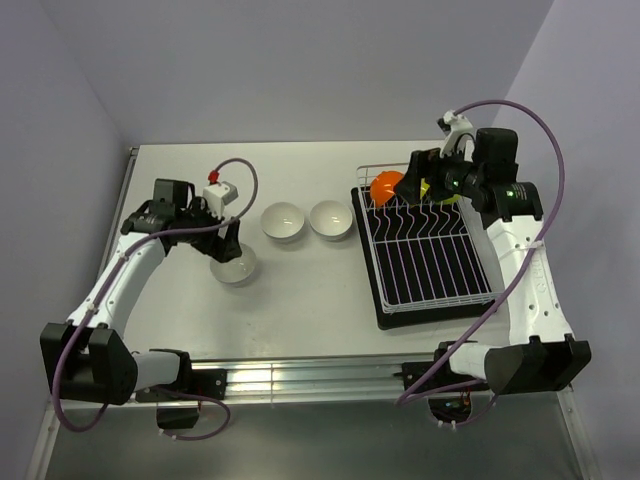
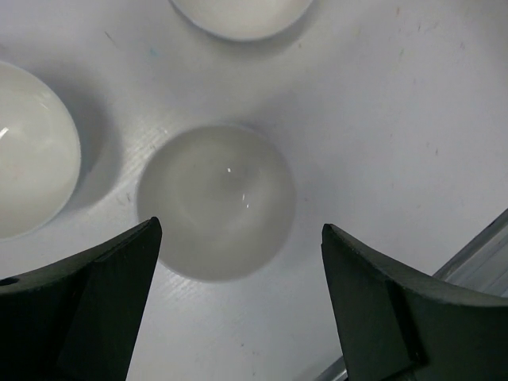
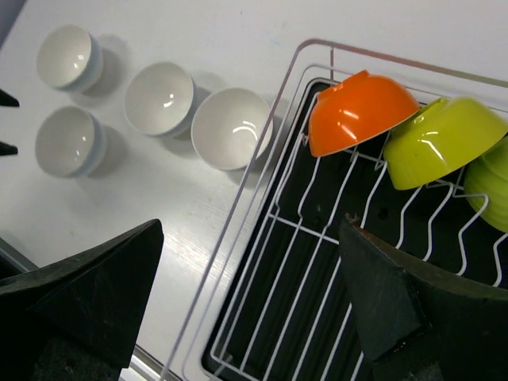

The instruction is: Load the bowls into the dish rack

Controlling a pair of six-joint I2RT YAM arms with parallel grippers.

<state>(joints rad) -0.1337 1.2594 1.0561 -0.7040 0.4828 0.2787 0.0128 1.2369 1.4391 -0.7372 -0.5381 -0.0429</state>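
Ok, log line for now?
dish rack: orange bowl, two lime green bowls | table: four white bowls | left claw: open above white bowl | right claw: open above dish rack

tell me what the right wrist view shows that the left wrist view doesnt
Only the right wrist view shows the dish rack with an orange bowl and two green bowls leaning in it, plus four white bowls grouped on the table, seen past the open right gripper. The left wrist view shows the left gripper, open above one white bowl close up. Both show white bowls sitting upright on the table.
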